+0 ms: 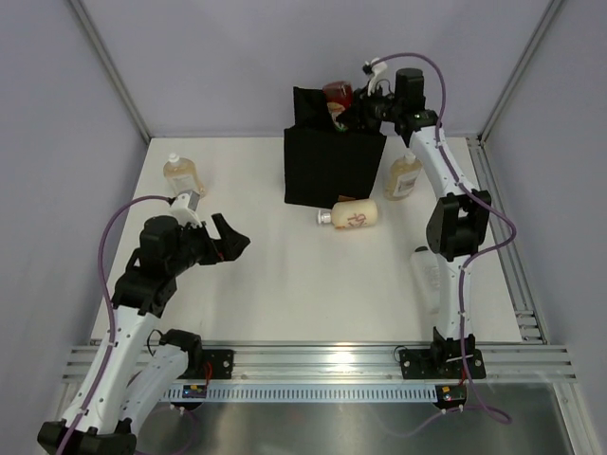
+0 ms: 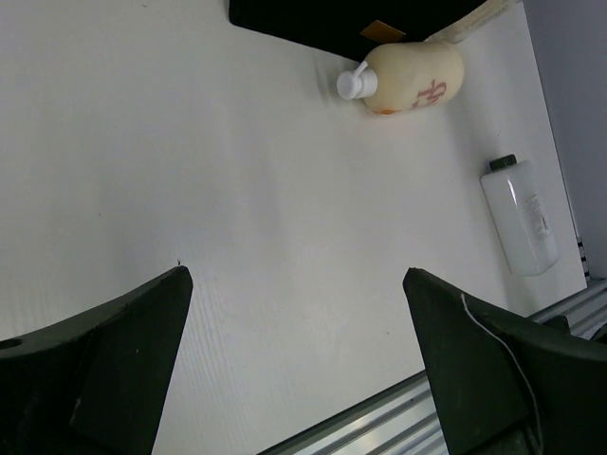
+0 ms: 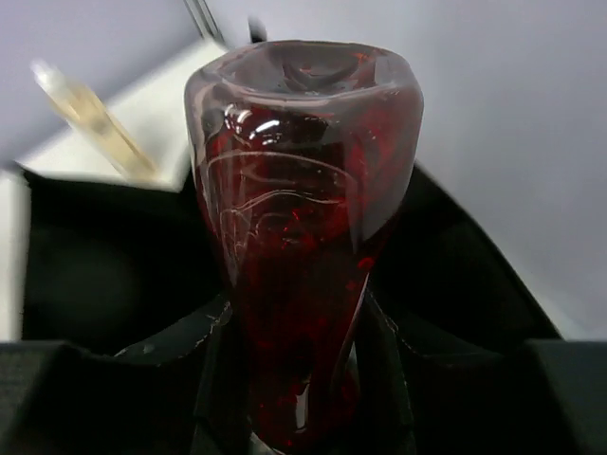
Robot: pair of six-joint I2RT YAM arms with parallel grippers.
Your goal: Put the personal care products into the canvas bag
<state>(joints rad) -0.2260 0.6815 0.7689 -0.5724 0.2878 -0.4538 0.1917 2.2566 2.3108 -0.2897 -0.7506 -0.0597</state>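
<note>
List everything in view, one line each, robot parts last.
canvas bag: one, black, upright at the far middle of the table.
red bottle: one, dark red, held over the bag's open top.
amber bottles: two, amber; one far left, the other just right of the bag.
cream pump bottle: one, cream with a white pump, on its side in front of the bag.
flat white bottle: one, white, lying beside the right arm.
table: one, white.
left gripper: open, empty.
right gripper: shut on the red bottle.
</note>
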